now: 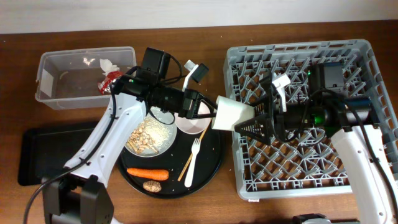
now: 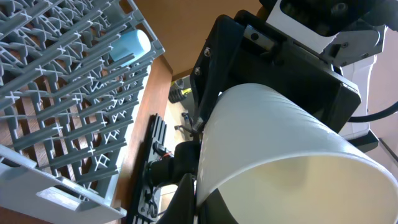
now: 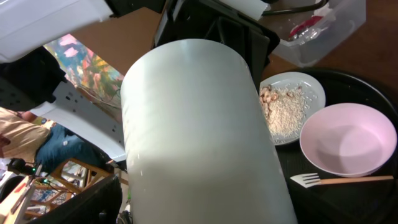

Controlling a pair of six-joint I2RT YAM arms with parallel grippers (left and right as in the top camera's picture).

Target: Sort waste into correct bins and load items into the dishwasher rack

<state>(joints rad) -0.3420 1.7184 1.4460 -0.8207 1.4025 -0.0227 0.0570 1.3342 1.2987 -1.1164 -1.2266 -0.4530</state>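
Note:
My left gripper [image 1: 210, 112] is shut on the rim of the small white cup [image 1: 231, 114], held sideways in the air between the round black tray and the dishwasher rack [image 1: 298, 182]. My right gripper [image 1: 254, 124] is open, its jaws spread round the cup's base [image 3: 199, 137]; a thin gap shows beside one finger. The cup fills the lower right of the left wrist view [image 2: 280, 155]. A light blue cup [image 2: 129, 45] lies in the rack. The pinkish bowl [image 1: 191, 126], the white plate [image 1: 166, 144] with oat scraps [image 1: 147, 137], the fork [image 1: 193, 160], carrot [image 1: 148, 173] and brown lump [image 1: 152, 185] sit on the round tray.
The round black tray [image 1: 211, 169] lies left of the rack. The clear tub [image 1: 62, 87] at the back left holds the red-and-silver wrapper [image 1: 109, 81] and white tissue [image 1: 109, 63]. The shallow black tray [image 1: 43, 155] sits at the front left.

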